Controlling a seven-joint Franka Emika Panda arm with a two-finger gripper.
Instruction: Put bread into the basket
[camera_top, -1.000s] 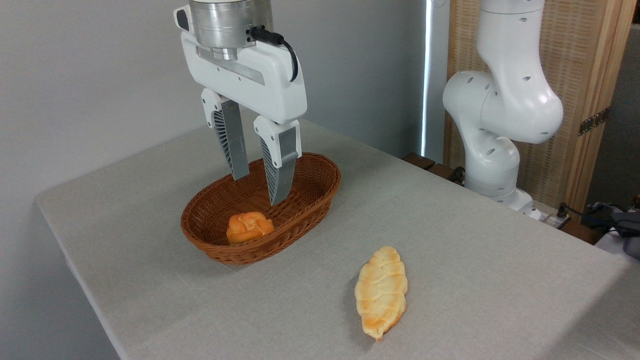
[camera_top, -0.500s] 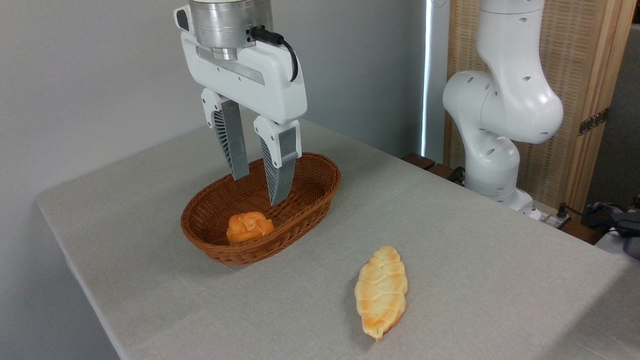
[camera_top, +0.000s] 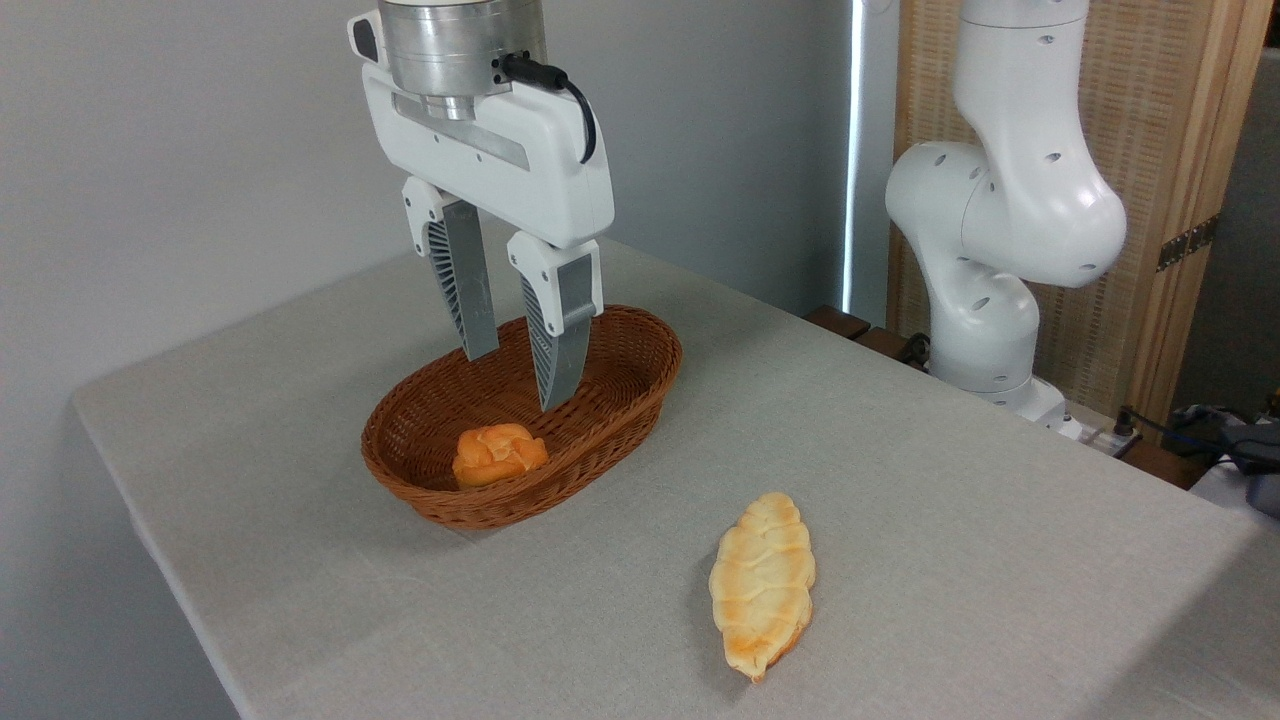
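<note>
The bread (camera_top: 762, 582), a long braided loaf in pale cream with golden patches, lies on the grey tablecloth near the front, to the right of the basket. The basket (camera_top: 640, 385) is an oval reddish-brown wicker one at the table's middle left. A small round orange bun (camera_top: 498, 453) rests inside its near end. My gripper (camera_top: 519, 381) hangs over the basket's middle, pointing down, open, with nothing between its grey fingers (camera_top: 560, 350). It is well apart from the bread.
The white arm's base and lower links (camera_top: 990, 260) rise at the table's back right. The table's left edge (camera_top: 150, 520) lies well clear of the basket. Cables and dark items (camera_top: 1225, 440) lie off the table at far right.
</note>
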